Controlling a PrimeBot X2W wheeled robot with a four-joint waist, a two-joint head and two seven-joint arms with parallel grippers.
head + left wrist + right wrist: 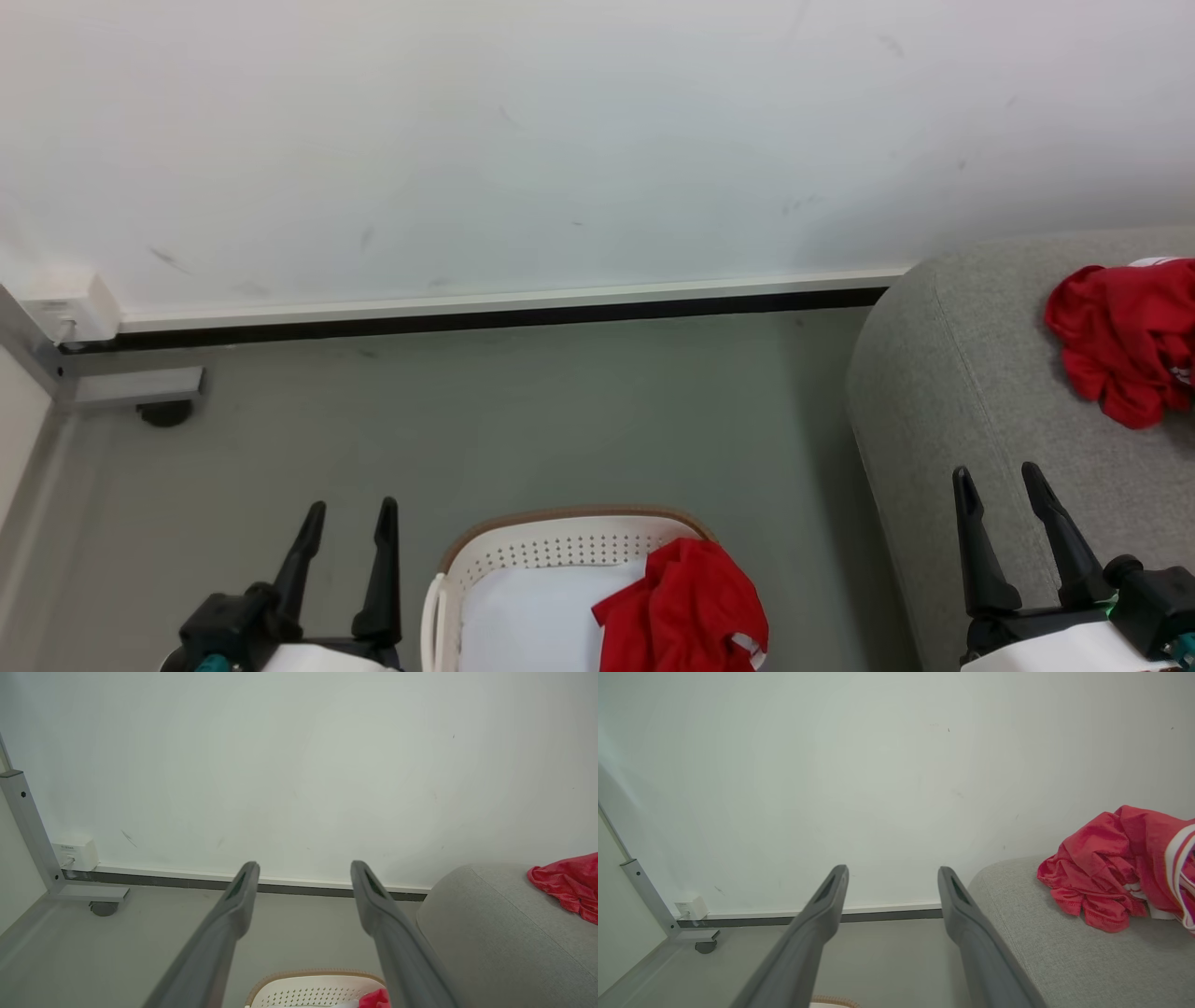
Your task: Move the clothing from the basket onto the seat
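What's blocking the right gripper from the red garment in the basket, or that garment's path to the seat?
Nothing visible. The red garment lies uncovered in the basket, draped over its right side. The right gripper hangs open at the edge of the grey seat. Between basket and seat lies a strip of floor.

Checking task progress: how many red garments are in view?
2. One red garment lies in the basket, at its right side; a second red garment sits on the seat. The basket is cropped, so more may be hidden.
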